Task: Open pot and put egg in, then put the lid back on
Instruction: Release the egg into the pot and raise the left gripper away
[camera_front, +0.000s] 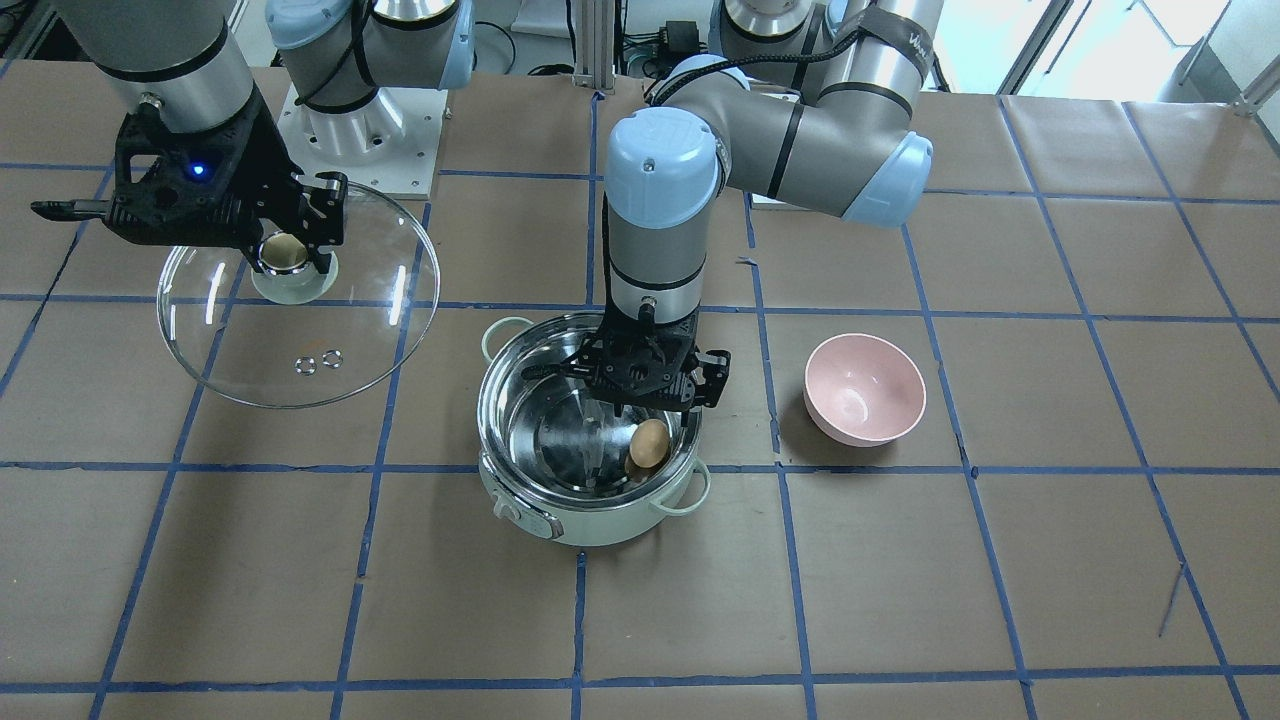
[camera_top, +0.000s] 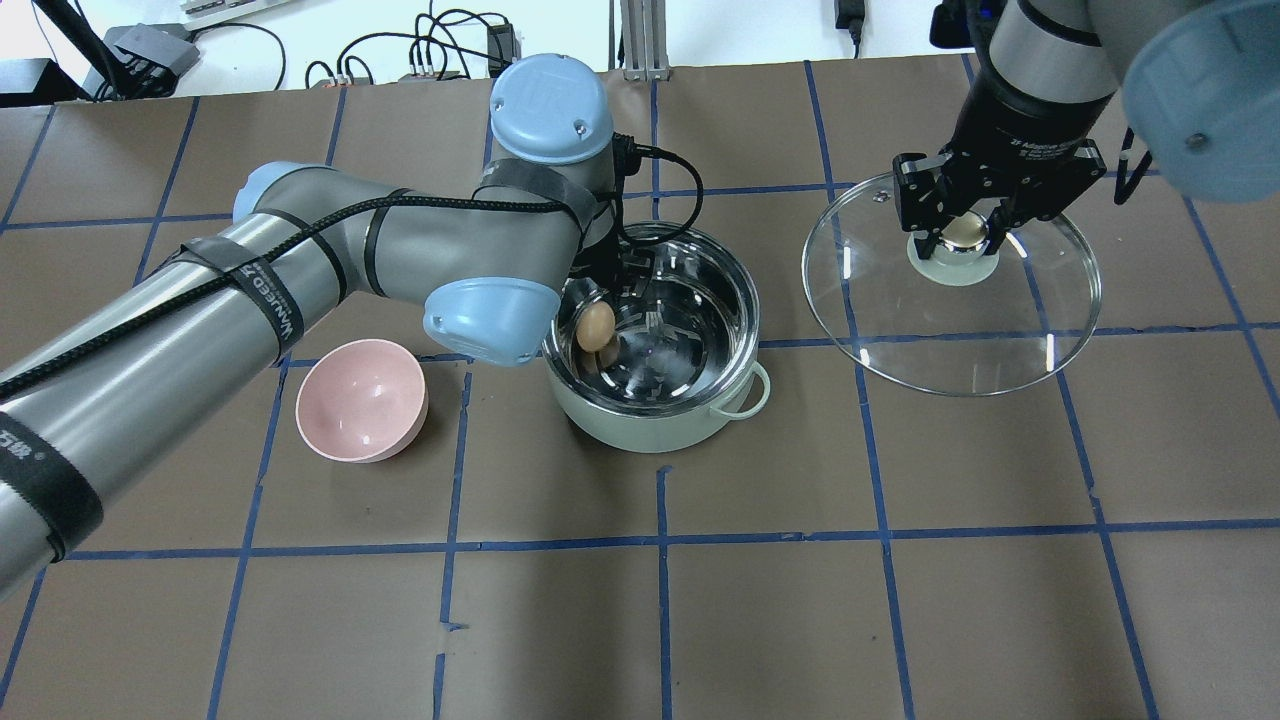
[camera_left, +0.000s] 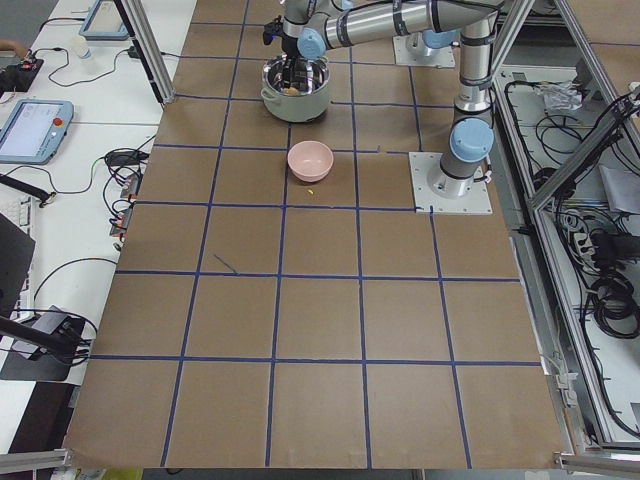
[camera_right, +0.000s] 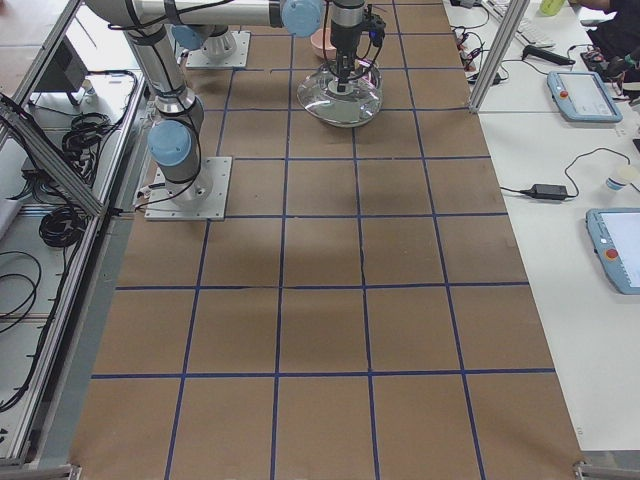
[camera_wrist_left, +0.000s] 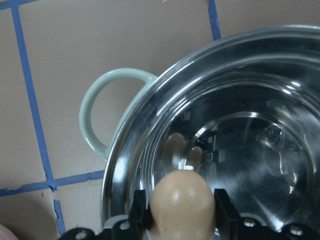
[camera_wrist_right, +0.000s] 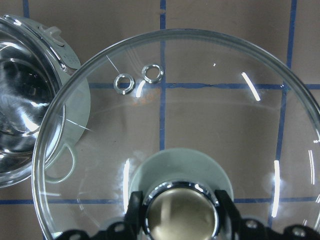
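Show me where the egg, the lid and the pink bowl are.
egg (camera_front: 649, 441), exterior front-facing view, on its bare shell.
lid (camera_front: 380, 300), exterior front-facing view, on the clear glass pane.
pink bowl (camera_front: 862, 385), exterior front-facing view, on its inner wall.

One camera looks down from behind the robot (camera_front: 345, 120), and another faces it from across the table (camera_top: 800, 600); both see the pot (camera_top: 640, 425) and the lid (camera_top: 950, 340). Two far cameras look along the table, one from each end. A close camera on each wrist looks down, one into the pot and one onto the lid.
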